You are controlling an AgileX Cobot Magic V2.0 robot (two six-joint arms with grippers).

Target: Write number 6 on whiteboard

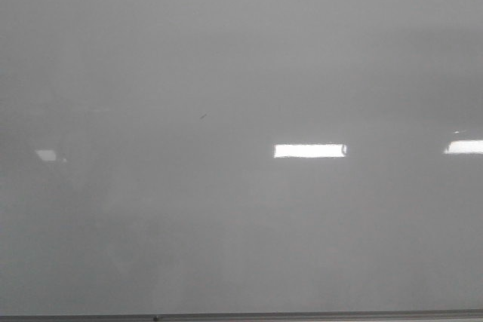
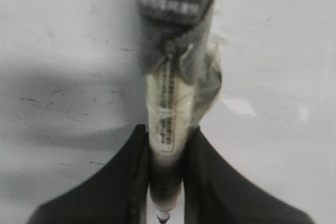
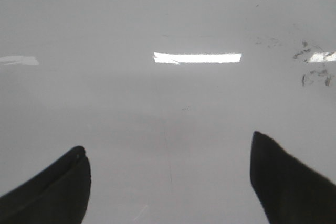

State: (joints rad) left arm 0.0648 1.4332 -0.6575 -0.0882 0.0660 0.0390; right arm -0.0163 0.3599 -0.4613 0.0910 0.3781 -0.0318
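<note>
The left gripper [image 2: 167, 153] is clamped on a marker [image 2: 170, 108] wrapped in wrinkled clear tape, its cap end reaching out over the whiteboard [image 2: 63, 51]. The right gripper [image 3: 170, 169] hangs with fingers [image 3: 283, 182] wide apart above bare glossy board, near faint dark smudges [image 3: 315, 74]. In the front view the whiteboard [image 1: 151, 246] fills everything, carrying only a tiny dark speck [image 1: 203, 116] and bright light reflections [image 1: 309, 151]; no written 6 shows.

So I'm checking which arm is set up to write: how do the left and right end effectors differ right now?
The left end effector is shut on a marker, its fingers pressed against the barrel; the right end effector is open, fingers wide apart. The left holds the pen; the right holds nothing. Both have dark fingers and face the pale whiteboard.
</note>
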